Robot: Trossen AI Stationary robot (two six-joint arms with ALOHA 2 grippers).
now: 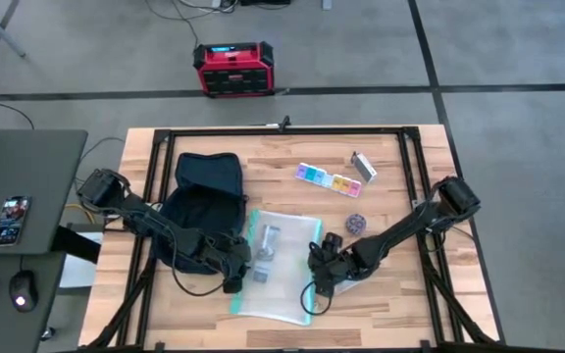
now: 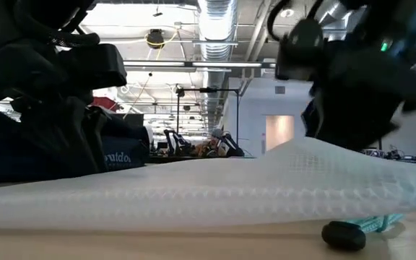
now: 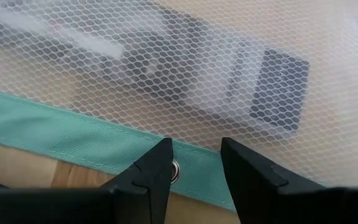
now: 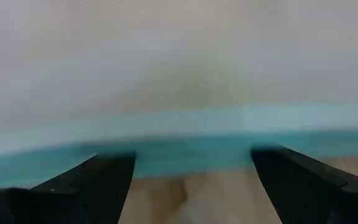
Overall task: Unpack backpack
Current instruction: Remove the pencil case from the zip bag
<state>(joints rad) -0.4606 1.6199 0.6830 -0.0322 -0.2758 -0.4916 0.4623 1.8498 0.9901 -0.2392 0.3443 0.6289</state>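
The dark backpack (image 1: 204,201) lies flat on the table's left half, its open top toward the far edge; it also shows in the low view (image 2: 114,148). Beside it, toward the right, lies a clear mesh pouch (image 1: 281,257) with teal edges and grey items inside (image 3: 185,74). My left gripper (image 1: 235,273) is open at the pouch's left teal edge (image 3: 79,140), its fingers on either side of a snap (image 3: 176,170). My right gripper (image 1: 317,286) is open wide at the pouch's right teal edge (image 4: 191,140). My left gripper has a fingertip (image 3: 157,165) on each side of the snap on the pouch's teal edge; I cannot tell whether the fingers touch it. My right gripper faces the pouch's right edge with its fingers (image 4: 107,177) spread; whether they touch it does not show.
A coloured pill organiser (image 1: 327,180), a small silver item (image 1: 363,167) and a round dark item (image 1: 355,224) lie at the far right. A small black object (image 2: 342,235) lies by the pouch's near edge. A red-black box (image 1: 233,69) stands on the floor beyond the table.
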